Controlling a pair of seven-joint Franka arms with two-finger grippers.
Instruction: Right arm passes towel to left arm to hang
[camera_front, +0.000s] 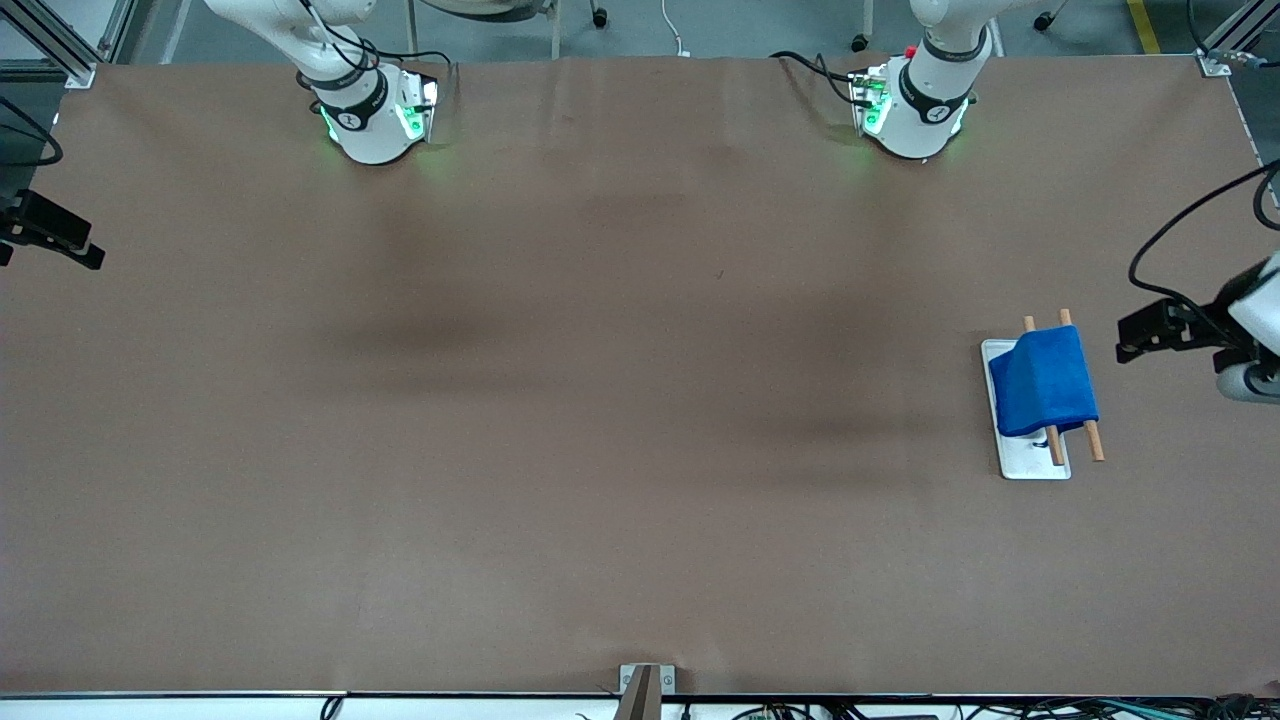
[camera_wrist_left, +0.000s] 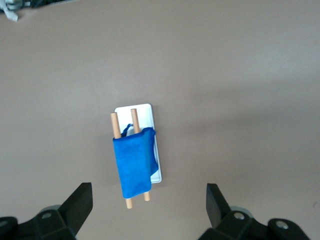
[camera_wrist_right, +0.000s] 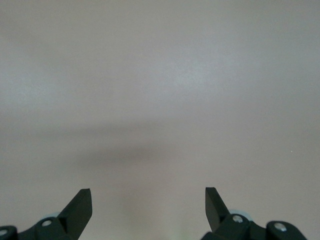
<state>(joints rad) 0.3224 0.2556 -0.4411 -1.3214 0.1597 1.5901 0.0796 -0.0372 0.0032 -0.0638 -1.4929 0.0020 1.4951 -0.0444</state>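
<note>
The bright blue towel (camera_front: 1043, 381) hangs draped over two wooden rods (camera_front: 1094, 440) of a small rack with a white base plate (camera_front: 1030, 462), toward the left arm's end of the table. It also shows in the left wrist view (camera_wrist_left: 132, 165), with a thread tail at one corner. My left gripper (camera_front: 1135, 337) is open and empty, up in the air beside the rack; its view (camera_wrist_left: 149, 200) looks down on the towel. My right gripper (camera_front: 85, 250) is open and empty (camera_wrist_right: 148, 200), over bare table at the right arm's end.
The brown table (camera_front: 600, 400) is bare between the two arm bases (camera_front: 372, 115) (camera_front: 912, 110). A small metal bracket (camera_front: 640, 685) sits at the table edge nearest the front camera, with cables along that edge.
</note>
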